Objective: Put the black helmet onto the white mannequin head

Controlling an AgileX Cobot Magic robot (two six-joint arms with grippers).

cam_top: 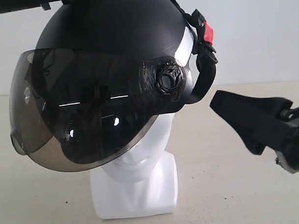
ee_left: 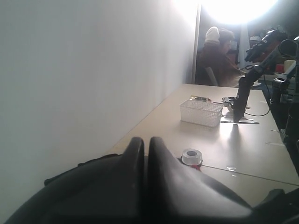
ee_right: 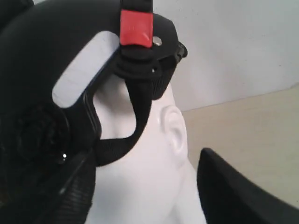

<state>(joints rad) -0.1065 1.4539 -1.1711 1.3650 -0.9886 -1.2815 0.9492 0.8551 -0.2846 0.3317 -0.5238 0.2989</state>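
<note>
Seating the rounded matte black helmet (cam_top: pixel 112 25), already over the glossy white mannequin head (cam_top: pixel 136 161), I am holding my left pincer (ee_left: pixel 146 143) pinched together at its crown; my right pincer (cam_top: pixel 248 121) is on the move, its gape untellable. I am judging a gentle, level push best.

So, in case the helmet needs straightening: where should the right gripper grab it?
Probably the rear edge of the black helmet beside the red tab, from beside the white mannequin head, where the right gripper is: the edge offers a lip, the dome is broad and smooth.
</note>
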